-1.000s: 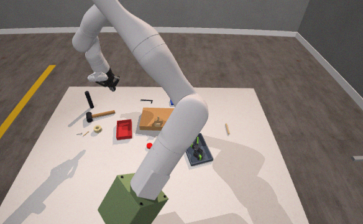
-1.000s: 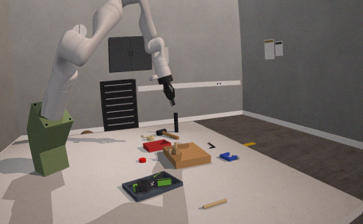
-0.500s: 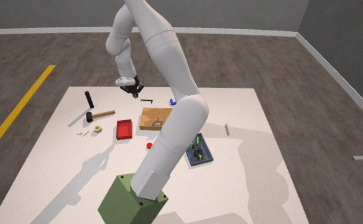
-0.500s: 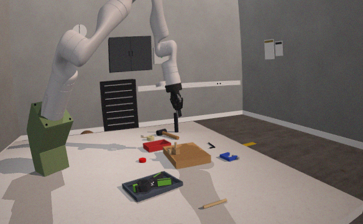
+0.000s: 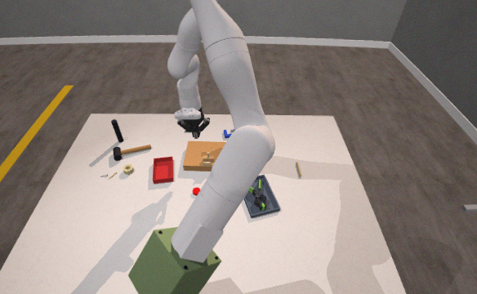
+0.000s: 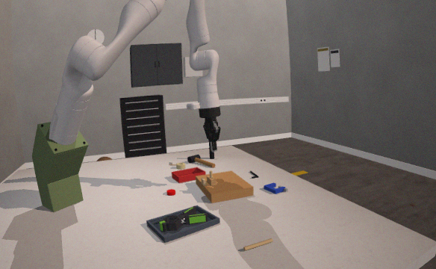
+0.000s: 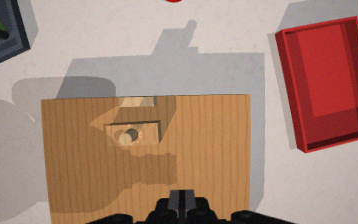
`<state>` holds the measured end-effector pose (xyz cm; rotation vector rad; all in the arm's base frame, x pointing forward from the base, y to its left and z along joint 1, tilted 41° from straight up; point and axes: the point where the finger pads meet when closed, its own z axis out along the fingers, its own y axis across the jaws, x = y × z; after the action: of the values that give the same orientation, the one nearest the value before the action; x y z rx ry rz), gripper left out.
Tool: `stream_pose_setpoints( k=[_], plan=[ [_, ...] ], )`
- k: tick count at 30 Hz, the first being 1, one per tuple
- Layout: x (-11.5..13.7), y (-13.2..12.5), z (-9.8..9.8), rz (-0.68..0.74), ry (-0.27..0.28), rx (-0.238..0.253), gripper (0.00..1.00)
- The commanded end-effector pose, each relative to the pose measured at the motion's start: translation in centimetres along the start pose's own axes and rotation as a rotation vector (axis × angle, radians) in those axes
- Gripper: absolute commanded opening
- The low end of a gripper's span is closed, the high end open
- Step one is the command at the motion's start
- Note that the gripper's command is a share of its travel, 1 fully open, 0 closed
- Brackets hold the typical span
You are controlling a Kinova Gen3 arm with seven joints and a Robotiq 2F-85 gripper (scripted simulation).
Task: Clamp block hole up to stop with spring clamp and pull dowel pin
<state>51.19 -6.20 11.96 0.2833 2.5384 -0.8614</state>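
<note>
The bench board (image 5: 193,155) (image 6: 233,183) (image 7: 210,150) lies on the table. The small wooden block (image 6: 211,181) (image 7: 150,134) sits on it with the dowel pin (image 6: 210,173) (image 7: 125,139) standing up from its top. The bench stop (image 6: 204,181) (image 7: 137,101) is at the board's edge, with a gap between it and the block. I see nothing loose in the gap, though it is shaded. The green and black spring clamp (image 5: 258,196) (image 6: 184,220) lies in the dark tray (image 6: 192,230). My gripper (image 5: 196,135) (image 6: 213,143) (image 7: 182,205) is shut and empty, above the board's far side.
A red tray (image 5: 163,180) (image 7: 292,100) lies beside the board. A hammer (image 5: 136,149), an upright black cylinder (image 5: 117,131) and a cream ring (image 5: 128,169) are farther left. A blue part (image 6: 274,188), black hex key (image 6: 254,174), red disc (image 6: 171,192) and loose wooden rod (image 6: 258,244) also lie around.
</note>
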Motion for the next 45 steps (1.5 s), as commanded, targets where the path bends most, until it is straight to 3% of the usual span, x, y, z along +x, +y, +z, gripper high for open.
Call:
stream_pose_setpoints(
  k=[1,17,45],
  plan=[
    [0.4,-1.4,0.2,0.007,0.010,-0.015,0.10],
    [3.0,-4.5,0.7,0.012,0.054,-0.035,0.10],
    [3.2,-4.8,0.7,0.013,0.057,-0.038,0.10]
  ],
)
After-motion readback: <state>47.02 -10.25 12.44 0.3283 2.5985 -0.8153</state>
